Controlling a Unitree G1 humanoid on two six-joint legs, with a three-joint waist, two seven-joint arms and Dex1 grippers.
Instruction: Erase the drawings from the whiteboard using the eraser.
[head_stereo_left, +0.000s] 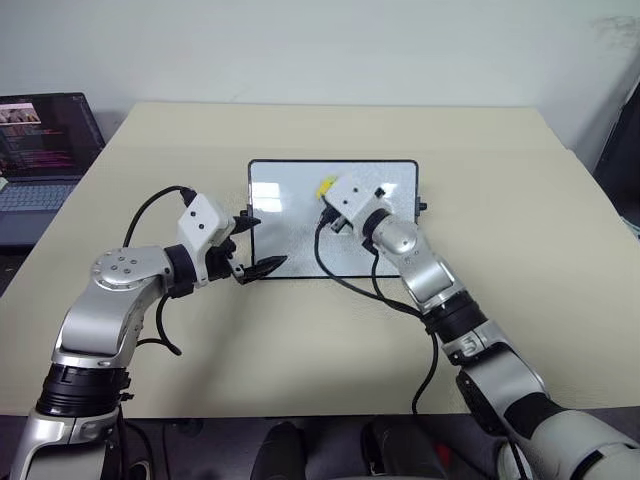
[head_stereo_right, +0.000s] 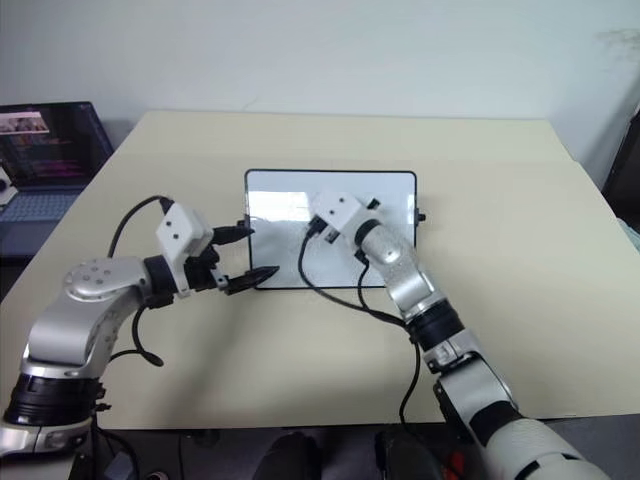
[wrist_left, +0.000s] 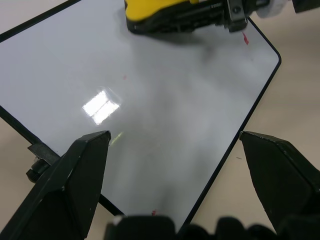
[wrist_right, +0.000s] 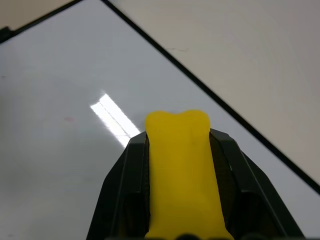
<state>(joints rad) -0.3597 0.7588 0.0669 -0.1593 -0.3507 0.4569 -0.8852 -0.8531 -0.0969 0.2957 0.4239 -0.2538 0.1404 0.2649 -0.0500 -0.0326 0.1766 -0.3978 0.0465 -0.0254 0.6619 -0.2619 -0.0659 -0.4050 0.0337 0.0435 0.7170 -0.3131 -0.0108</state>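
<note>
Right pincer (wrist_right: 180, 220) clamped on my yellow sponge eraser (wrist_right: 181, 170); left pincer (wrist_left: 180, 165) open, empty. Glossy black-framed whiteboard (wrist_left: 165, 125) beneath mostly wiped; faint red marker flecks (wrist_left: 245, 39) remain.

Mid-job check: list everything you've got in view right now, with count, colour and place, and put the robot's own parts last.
Table: one, beige, under everything.
Whiteboard: one, white with a thin black frame, flat at the table's middle.
Drawings: faint red specks left on the board, one by the eraser, one near the board's middle, one at its near edge.
Eraser: one, yellow, clamped in the right end effector over the board.
Laptop: one, dark, screen lit, off the table's far left corner.
Left end effector: black fingers apart, at the board's left edge, holding nothing.
Right end effector: black fingers shut on the eraser, over the board's upper middle.
</note>
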